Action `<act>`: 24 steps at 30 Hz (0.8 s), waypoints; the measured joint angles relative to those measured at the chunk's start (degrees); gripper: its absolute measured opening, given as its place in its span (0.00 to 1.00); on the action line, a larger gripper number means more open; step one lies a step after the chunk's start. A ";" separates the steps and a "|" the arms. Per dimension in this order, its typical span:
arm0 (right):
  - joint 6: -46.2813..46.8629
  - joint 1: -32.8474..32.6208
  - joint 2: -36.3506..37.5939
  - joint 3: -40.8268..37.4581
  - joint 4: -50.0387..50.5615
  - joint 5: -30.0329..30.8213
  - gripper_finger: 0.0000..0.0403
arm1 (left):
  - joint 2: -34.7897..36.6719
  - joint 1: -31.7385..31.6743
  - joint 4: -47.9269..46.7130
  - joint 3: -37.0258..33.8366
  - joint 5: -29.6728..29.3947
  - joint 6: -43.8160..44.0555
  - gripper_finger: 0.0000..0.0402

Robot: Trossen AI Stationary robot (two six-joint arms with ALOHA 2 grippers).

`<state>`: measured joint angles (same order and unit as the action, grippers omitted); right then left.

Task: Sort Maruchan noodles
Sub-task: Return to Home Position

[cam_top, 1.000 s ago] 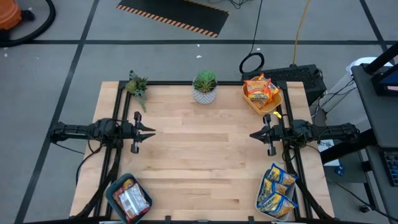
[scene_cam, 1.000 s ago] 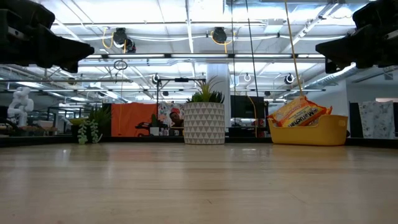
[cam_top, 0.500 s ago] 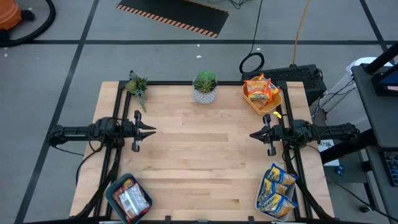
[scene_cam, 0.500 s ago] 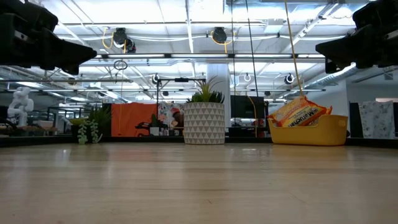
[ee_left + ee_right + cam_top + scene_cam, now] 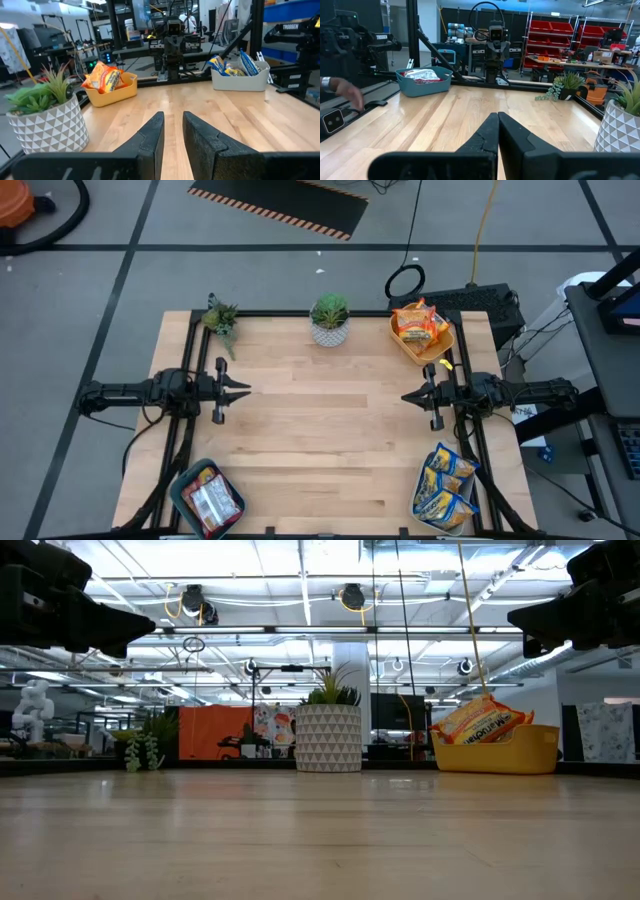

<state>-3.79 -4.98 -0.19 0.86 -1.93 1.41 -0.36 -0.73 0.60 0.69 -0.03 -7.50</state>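
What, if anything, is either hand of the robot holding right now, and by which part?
Nothing is held: the left hand and the right hand are both empty.

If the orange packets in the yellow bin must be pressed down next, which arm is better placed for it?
Right, probably. The right claw hangs at the right edge of the table, close to the yellow bin with the orange packets. The left claw is at the opposite edge, farther away.
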 joint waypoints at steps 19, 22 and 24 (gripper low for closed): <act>0.06 0.00 0.00 0.00 0.01 0.00 0.00 | 0.00 0.00 0.09 -0.04 -0.04 0.58 0.19; 0.02 -0.01 0.00 0.00 0.00 0.00 0.00 | 0.00 0.00 0.09 -0.07 -0.04 0.60 0.19; 0.00 -0.01 0.00 0.00 0.02 0.00 0.00 | 0.00 0.00 0.09 -0.07 -0.04 0.62 0.19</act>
<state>-3.79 -4.99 -0.19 0.86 -1.91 1.41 -0.36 -0.73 0.69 0.62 -0.08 -6.87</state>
